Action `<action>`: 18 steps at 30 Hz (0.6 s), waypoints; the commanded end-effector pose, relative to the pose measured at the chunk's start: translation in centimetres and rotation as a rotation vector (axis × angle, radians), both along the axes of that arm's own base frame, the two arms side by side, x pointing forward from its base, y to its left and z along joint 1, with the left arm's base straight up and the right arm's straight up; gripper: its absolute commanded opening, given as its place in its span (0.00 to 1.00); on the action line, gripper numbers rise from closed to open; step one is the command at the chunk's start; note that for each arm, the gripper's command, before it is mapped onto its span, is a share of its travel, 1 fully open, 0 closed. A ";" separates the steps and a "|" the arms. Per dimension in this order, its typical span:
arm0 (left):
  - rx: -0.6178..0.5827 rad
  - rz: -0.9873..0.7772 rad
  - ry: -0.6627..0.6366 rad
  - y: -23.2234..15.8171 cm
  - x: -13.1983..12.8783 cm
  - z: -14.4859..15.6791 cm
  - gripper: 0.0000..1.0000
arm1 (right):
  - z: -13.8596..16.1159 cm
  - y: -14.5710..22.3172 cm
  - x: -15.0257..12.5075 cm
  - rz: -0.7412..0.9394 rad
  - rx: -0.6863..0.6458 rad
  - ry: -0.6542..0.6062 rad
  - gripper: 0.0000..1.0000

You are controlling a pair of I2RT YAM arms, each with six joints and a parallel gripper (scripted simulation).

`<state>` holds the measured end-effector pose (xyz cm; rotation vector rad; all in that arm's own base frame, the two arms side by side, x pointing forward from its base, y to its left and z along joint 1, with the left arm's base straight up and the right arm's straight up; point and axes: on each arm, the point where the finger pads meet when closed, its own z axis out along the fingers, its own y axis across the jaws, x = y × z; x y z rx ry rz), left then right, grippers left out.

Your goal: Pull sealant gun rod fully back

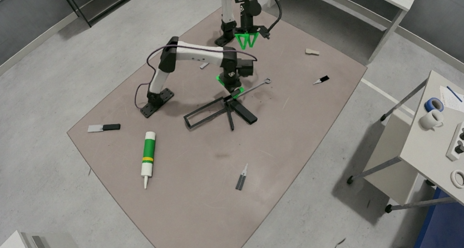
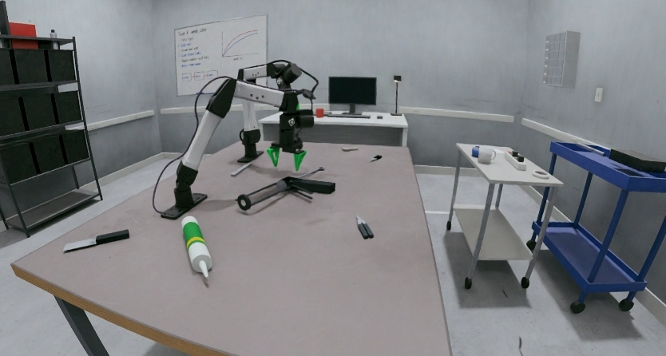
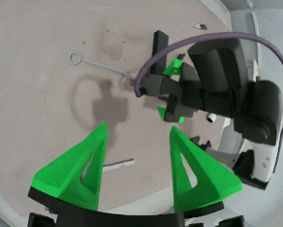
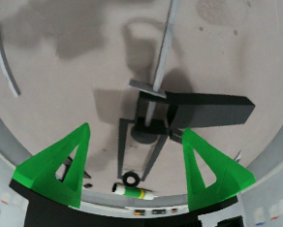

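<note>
The sealant gun lies on the table; its black handle [image 1: 245, 112] [image 2: 314, 185] [image 3: 160, 46] [image 4: 218, 111] points sideways from the open cradle [image 1: 207, 118] [image 2: 265, 195]. The grey rod [image 1: 253, 88] [image 3: 107, 66] [image 4: 164, 53] [image 2: 320, 168] sticks far out behind, ending in a ring [image 1: 267, 80] [image 3: 75, 58]. The dark piston disc [image 4: 144, 134] sits close in front of the handle block. The thumb plate [image 4: 144, 88] crosses the rod just behind it; any gap is unclear. My right gripper [image 1: 230, 88] [image 2: 286, 167] [image 4: 137, 130] is open above the handle block. My left gripper [image 1: 247, 47] [image 3: 139, 129] is open, empty and raised, away from the ring.
A green-and-white sealant tube [image 1: 148, 150] [image 2: 196, 243] [image 4: 133, 192] and a scraper [image 1: 110, 127] [image 2: 112, 236] lie at the cradle's end. Pliers [image 1: 242, 182] [image 2: 364, 229] lie to one side. A grey bar [image 2: 241, 168] [image 3: 118, 165] lies near the arm bases. My arms are close together.
</note>
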<state>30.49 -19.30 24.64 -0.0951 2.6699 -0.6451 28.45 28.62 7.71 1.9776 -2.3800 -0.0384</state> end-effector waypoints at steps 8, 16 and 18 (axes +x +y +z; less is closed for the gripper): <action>0.060 -0.279 -0.397 -0.5 -4.4 3.4 0.66 | 1.5 0.4 -0.4 -0.574 0.018 -0.068 1.00; 0.079 -0.393 -0.570 -0.3 -7.5 4.7 0.66 | 1.6 0.6 -0.8 -0.849 0.022 -0.059 1.00; 0.090 -0.434 -0.641 -0.2 -8.4 5.1 0.66 | 1.6 0.7 -0.9 -0.979 0.023 -0.057 1.00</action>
